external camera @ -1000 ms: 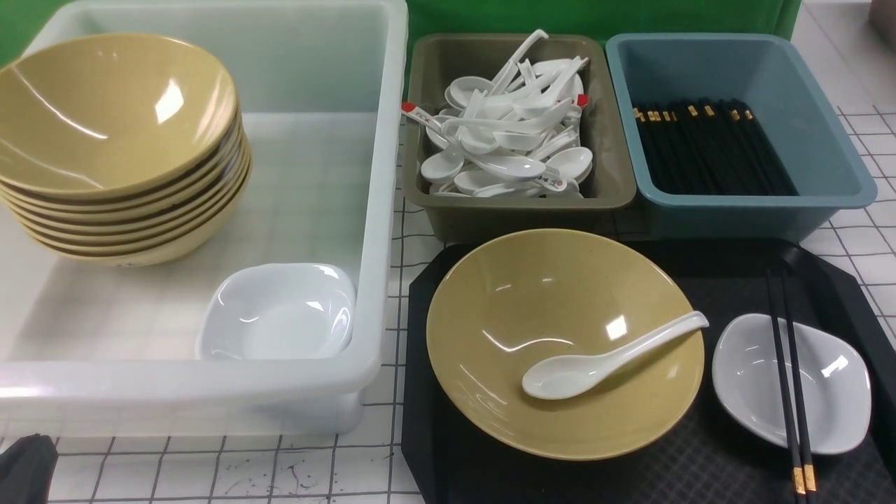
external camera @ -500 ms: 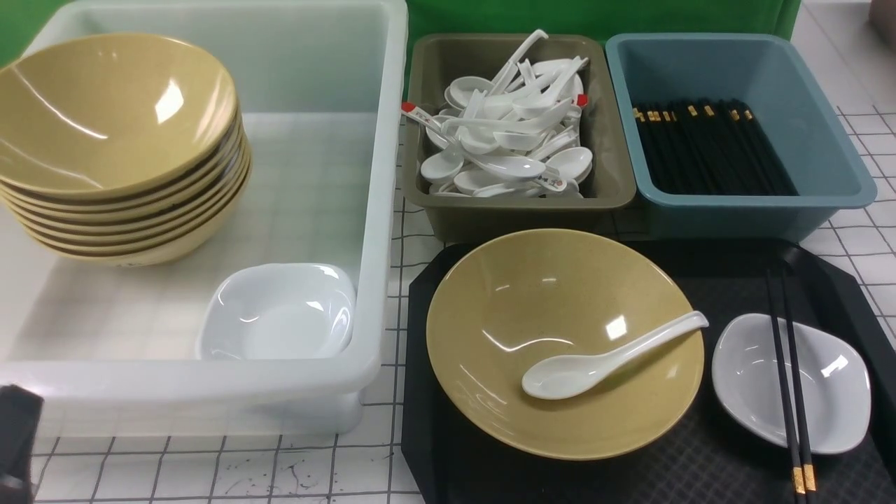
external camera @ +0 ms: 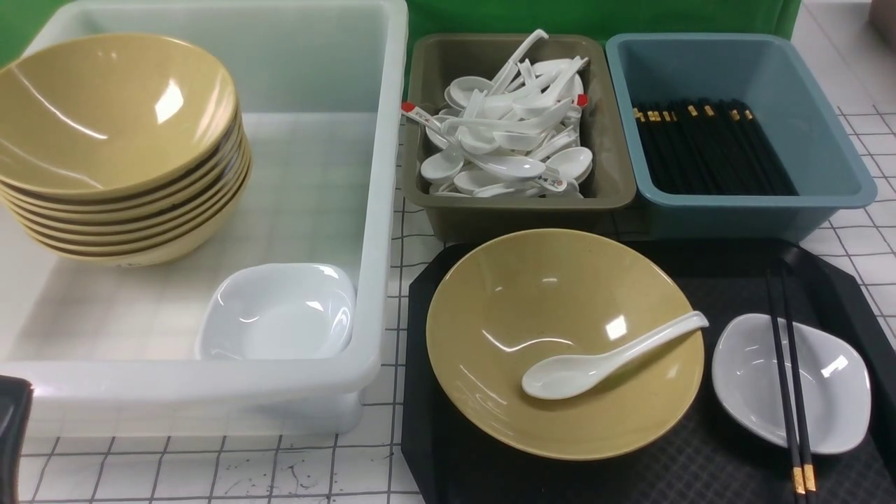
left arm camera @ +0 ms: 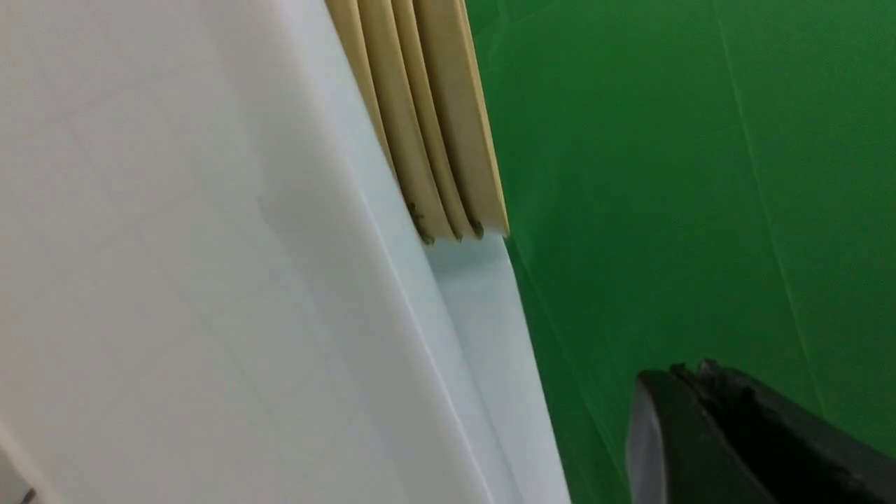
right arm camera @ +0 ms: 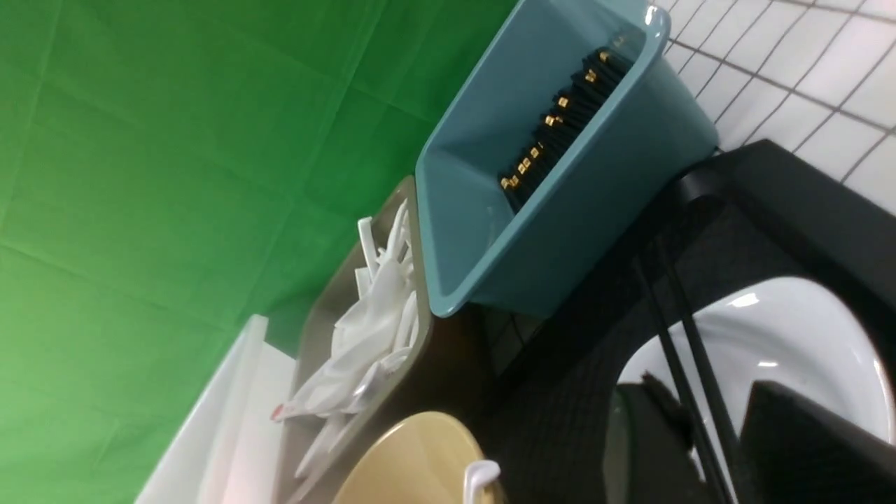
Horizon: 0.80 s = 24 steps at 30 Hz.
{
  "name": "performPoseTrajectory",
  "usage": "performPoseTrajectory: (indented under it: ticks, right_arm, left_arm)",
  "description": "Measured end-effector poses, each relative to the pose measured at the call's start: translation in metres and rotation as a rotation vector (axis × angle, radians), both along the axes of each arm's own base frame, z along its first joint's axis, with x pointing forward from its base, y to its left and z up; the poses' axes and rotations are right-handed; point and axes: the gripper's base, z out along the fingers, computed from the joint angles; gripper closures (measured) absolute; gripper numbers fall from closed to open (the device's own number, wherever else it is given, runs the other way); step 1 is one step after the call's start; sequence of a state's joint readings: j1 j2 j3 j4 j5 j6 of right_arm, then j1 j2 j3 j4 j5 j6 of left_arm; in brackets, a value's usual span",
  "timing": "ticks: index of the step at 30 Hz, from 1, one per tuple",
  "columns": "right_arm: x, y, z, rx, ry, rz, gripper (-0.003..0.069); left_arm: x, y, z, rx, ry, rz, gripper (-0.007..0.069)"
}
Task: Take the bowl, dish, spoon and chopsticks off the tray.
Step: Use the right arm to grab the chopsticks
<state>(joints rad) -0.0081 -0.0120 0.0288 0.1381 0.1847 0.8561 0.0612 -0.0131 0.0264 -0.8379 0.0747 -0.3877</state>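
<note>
The black tray (external camera: 700, 476) lies at the front right. The mustard-yellow bowl (external camera: 546, 315) stands on its left half with the white spoon (external camera: 602, 360) lying inside, handle on the right rim. The small white dish (external camera: 833, 392) sits on the tray's right side, with the black chopsticks (external camera: 784, 378) laid across it. In the right wrist view my right gripper (right arm camera: 714, 413) is part open, well above the table and short of the dish (right arm camera: 791, 336), with the chopsticks (right arm camera: 672, 315) showing between its fingers. My left gripper (left arm camera: 689, 374) is shut and empty beside the white tub; it shows at the front view's lower left corner (external camera: 10, 434).
A translucent white tub (external camera: 381, 210) at the left holds a stack of yellow bowls (external camera: 119, 147) and a white dish (external camera: 280, 311). Behind the tray stand an olive bin (external camera: 504, 203) full of white spoons and a blue bin (external camera: 756, 203) of black chopsticks. A green backdrop is behind.
In the front view my left gripper has shifted upward and toward the left edge at the lower left corner. The things on the tray have not moved.
</note>
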Motion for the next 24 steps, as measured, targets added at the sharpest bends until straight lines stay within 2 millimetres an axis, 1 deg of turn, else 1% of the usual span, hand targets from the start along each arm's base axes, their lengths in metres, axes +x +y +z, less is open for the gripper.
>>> performPoseTrajectory:
  ticks: [1,3,5,6,7,8,9,10,11,13,14,16,17,18,19,20,21,22,23,24]
  right_arm:
    - [0.000,0.000,0.000,-0.001,0.000,0.000,0.0421]
    - [0.000,0.000,0.000,-0.020,0.000,0.006,0.0421]
    - [0.000,0.001,0.002,-0.071,0.001,0.026,0.0421]
    - [-0.001,0.002,0.007,-0.122,-0.002,0.050,0.0424]
    - [-0.003,0.003,0.013,-0.172,-0.009,0.077,0.0428]
    - [-0.005,0.005,0.025,-0.240,-0.022,0.109,0.0443]
    - [-0.008,0.006,0.043,-0.329,-0.044,0.148,0.0479]
    - [-0.009,0.008,0.056,-0.404,-0.045,0.183,0.0515]
    - [-0.008,0.009,0.068,-0.478,-0.040,0.220,0.0554]
    - [-0.002,0.013,0.092,-0.615,-0.008,0.300,0.0611]
    - [0.004,0.015,0.099,-0.683,0.028,0.343,0.0619]
    - [0.011,0.019,0.111,-0.767,0.060,0.404,0.0622]
    - [0.021,0.023,0.124,-0.864,0.108,0.475,0.0623]
    - [0.028,0.026,0.132,-0.924,0.148,0.530,0.0622]
    - [0.034,0.028,0.137,-0.970,0.184,0.578,0.0622]
    - [0.041,0.031,0.142,-1.012,0.220,0.624,0.0622]
    - [0.052,0.034,0.150,-1.077,0.284,0.705,0.0622]
    - [0.058,0.036,0.153,-1.112,0.318,0.752,0.0622]
    - [0.063,0.038,0.158,-1.136,0.334,0.781,0.0622]
    - [0.073,0.041,0.159,-1.179,0.384,0.852,0.0622]
  left_arm:
    - [0.000,0.000,0.000,0.012,0.003,-0.004,0.0638]
    - [-0.002,-0.004,0.009,0.124,0.005,-0.041,0.0638]
    - [-0.006,-0.007,0.027,0.256,-0.027,-0.060,0.0638]
    - [-0.011,-0.009,0.047,0.379,-0.068,-0.070,0.0638]
    - [-0.014,-0.010,0.055,0.426,-0.082,-0.076,0.0638]
    - [-0.017,-0.012,0.066,0.509,-0.092,-0.087,0.0638]
    - [-0.020,-0.014,0.079,0.623,-0.076,-0.114,0.0638]
    - [-0.020,-0.016,0.093,0.706,-0.049,-0.139,0.0638]
    - [-0.017,-0.017,0.101,0.773,-0.002,-0.169,0.0638]
    - [-0.007,-0.017,0.114,0.880,0.138,-0.255,0.0638]
    - [-0.004,-0.016,0.120,0.917,0.177,-0.273,0.0638]
    - [0.008,-0.015,0.126,0.966,0.308,-0.350,0.0638]
    - [0.017,-0.014,0.132,1.005,0.398,-0.411,0.0638]
    - [0.025,-0.013,0.137,1.027,0.458,-0.456,0.0638]
    - [0.029,-0.012,0.141,1.059,0.513,-0.506,0.0638]
    - [0.035,-0.012,0.141,1.077,0.562,-0.558,0.0638]
    - [0.043,-0.012,0.146,1.117,0.600,-0.623,0.0638]
    - [0.050,-0.014,0.147,1.142,0.620,-0.677,0.0638]
    - [0.054,-0.016,0.148,1.157,0.623,-0.718,0.0638]
    - [0.062,-0.020,0.151,1.185,0.616,-0.783,0.0638]
